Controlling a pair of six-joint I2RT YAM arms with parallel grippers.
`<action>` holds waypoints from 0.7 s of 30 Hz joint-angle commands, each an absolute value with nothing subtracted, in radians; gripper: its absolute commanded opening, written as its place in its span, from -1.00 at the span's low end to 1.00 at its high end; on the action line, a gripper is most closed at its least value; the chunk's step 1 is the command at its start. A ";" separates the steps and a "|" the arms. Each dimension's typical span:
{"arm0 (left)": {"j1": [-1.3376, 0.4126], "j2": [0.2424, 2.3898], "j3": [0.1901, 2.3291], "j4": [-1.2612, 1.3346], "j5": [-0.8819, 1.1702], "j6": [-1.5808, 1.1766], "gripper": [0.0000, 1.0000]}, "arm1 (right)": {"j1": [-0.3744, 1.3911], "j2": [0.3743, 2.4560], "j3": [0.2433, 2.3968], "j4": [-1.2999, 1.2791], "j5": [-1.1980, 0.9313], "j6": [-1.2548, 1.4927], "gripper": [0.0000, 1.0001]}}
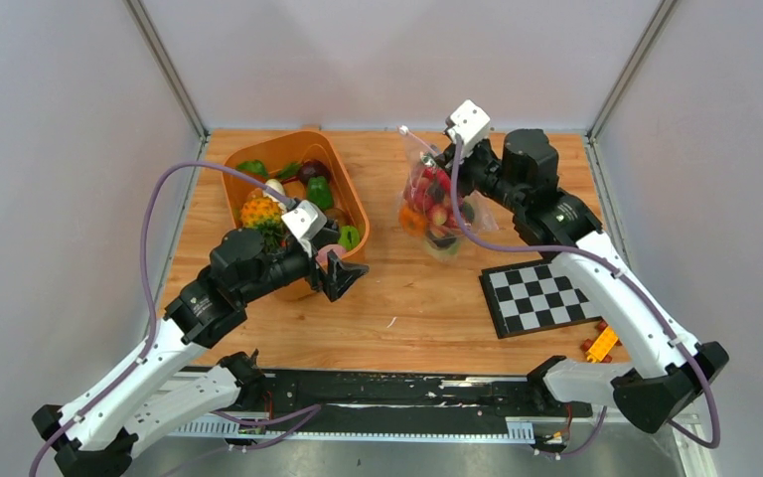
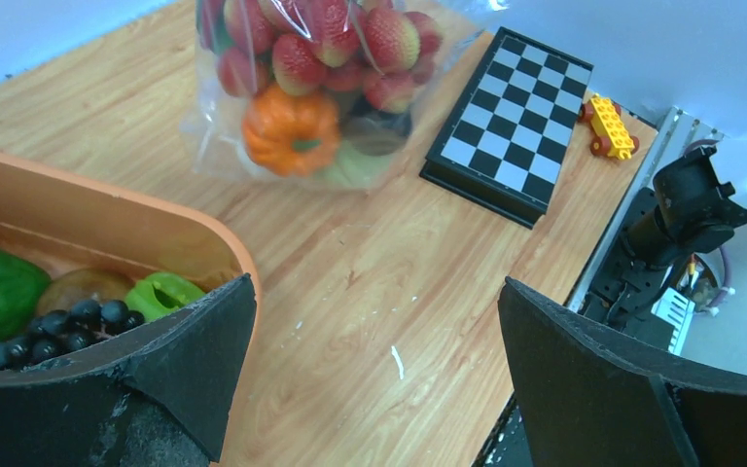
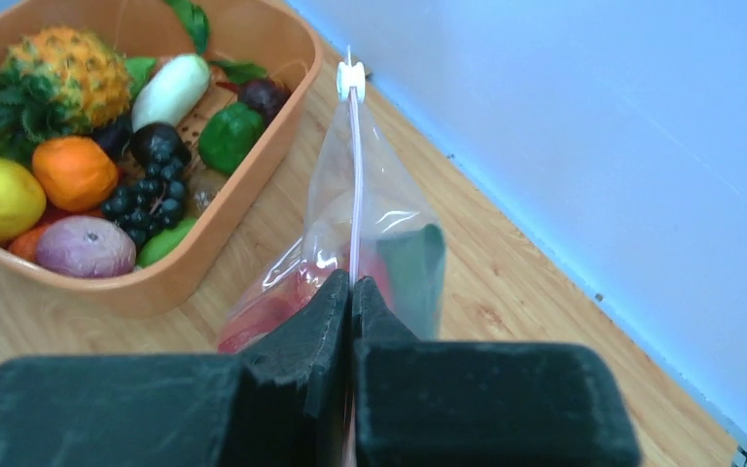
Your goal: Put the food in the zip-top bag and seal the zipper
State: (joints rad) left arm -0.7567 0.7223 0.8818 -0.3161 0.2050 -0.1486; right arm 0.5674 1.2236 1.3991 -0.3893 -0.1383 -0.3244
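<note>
Wooden table (image 1: 407, 298), bulging clear zip-top bag (image 1: 435, 211)

Orange tub (image 1: 343, 189), black-and-white checkered board (image 1: 541, 295), red strawberries (image 2: 297, 60).

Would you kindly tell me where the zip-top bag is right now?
In the top view the zip-top bag stands right of centre, between the orange tub and the checkered board, its top edge pinched by the right gripper.

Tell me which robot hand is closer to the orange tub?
Left. The left gripper is open beside the orange tub; the right gripper is apart, pinching the zipper of the zip-top bag.
</note>
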 commanded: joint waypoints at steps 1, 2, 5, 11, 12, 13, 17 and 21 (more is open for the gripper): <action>-0.753 0.727 0.859 -0.275 0.239 -0.195 1.00 | 0.574 1.235 1.392 -0.409 -0.172 -0.327 -1.00; -0.753 0.728 0.854 -0.282 0.239 -0.196 1.00 | 0.586 1.226 1.354 -0.412 -0.174 -0.284 -1.00; -0.753 0.729 0.835 -0.279 0.227 -0.205 1.00 | 0.635 1.176 1.194 -0.371 -0.207 -0.212 -1.00; -0.753 0.727 0.809 -0.252 0.188 -0.220 1.00 | 0.683 1.113 1.046 -0.333 -0.327 -0.132 -0.96; -0.753 0.726 0.800 -0.239 0.190 -0.229 1.00 | 0.685 1.109 1.031 -0.331 -0.356 -0.119 -0.96; -0.753 0.724 0.792 -0.230 0.195 -0.234 1.00 | 0.688 1.104 1.018 -0.335 -0.375 -0.105 -0.96; -0.753 0.714 0.779 -0.230 0.187 -0.238 1.00 | 0.701 1.055 0.949 -0.307 -0.447 -0.057 -0.92; -0.753 0.707 0.764 -0.220 0.196 -0.240 1.00 | 0.705 1.016 0.892 -0.268 -0.530 -0.010 -0.88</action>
State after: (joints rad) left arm -0.7567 0.7261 0.7750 -0.2832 0.1974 -0.2218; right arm 0.6968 1.0641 0.9241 -0.3653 -0.4183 -0.0891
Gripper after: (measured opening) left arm 1.000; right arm 0.051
